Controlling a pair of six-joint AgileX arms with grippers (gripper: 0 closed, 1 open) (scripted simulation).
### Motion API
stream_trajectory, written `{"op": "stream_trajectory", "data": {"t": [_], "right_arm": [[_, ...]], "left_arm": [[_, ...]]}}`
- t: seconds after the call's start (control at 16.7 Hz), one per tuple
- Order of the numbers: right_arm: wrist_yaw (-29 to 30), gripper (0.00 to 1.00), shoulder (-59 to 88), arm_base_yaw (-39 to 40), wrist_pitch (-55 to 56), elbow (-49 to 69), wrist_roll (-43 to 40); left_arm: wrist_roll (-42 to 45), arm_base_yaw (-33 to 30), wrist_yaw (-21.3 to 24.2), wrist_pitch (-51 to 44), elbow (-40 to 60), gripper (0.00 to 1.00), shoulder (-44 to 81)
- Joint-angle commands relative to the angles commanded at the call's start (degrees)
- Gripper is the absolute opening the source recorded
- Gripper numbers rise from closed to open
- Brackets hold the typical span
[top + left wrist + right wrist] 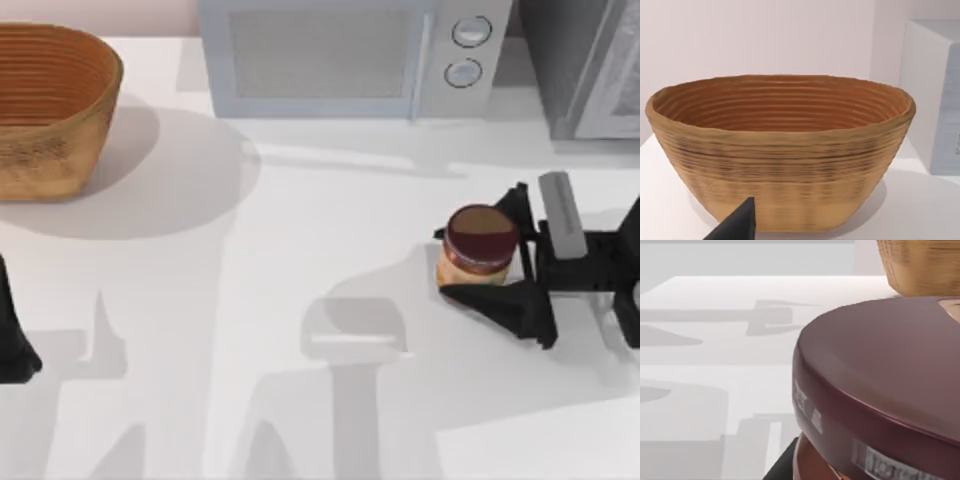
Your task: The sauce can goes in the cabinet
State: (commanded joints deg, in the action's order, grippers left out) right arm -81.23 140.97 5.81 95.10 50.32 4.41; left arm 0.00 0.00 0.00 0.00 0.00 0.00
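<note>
At the far left edge of the top view, low in the frame, the left gripper [15, 345] is seen as a dark shape parked over the white table [300, 420]; whether its jaws are open or shut cannot be told. In the upper left of that frame a woven basket [50, 105] stands on the table, and it is seen again in the left wrist view [782, 150], with a dark fingertip [737, 225] at the lower edge of that picture. Along the top centre of the top view a white microwave [350, 55] with 2 round knobs is placed against the back wall. In the upper right corner the cabinet [580, 65] is seen, its dark grey side beside a pale framed front. At the right of the frame, about mid-height, the sauce can [478, 248] stands upright on the table, well apart from the cabinet. It is flanked by the 2 black fingers of the right gripper [500, 250], which lie close against its sides; the jaws are held wide about the can. In the right wrist view the can's maroon lid [885, 375] is seen close up.
</note>
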Motion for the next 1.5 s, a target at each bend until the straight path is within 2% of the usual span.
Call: {"op": "stream_trajectory", "data": {"t": [0.84,1.26,1.5], "right_arm": [[-0.43,0.0,-27.71,0.06,-22.29,-3.0,2.29],[-0.76,0.0,-29.05,0.14,-23.62,-2.83,2.61],[4.99,0.0,-34.78,-3.99,-27.78,-7.75,2.26]], "left_arm": [[0.0,0.0,0.0,0.0,0.0,1.0,0.0],[0.0,0.0,0.0,0.0,0.0,1.0,0.0],[0.0,0.0,0.0,0.0,0.0,1.0,0.0]]}}
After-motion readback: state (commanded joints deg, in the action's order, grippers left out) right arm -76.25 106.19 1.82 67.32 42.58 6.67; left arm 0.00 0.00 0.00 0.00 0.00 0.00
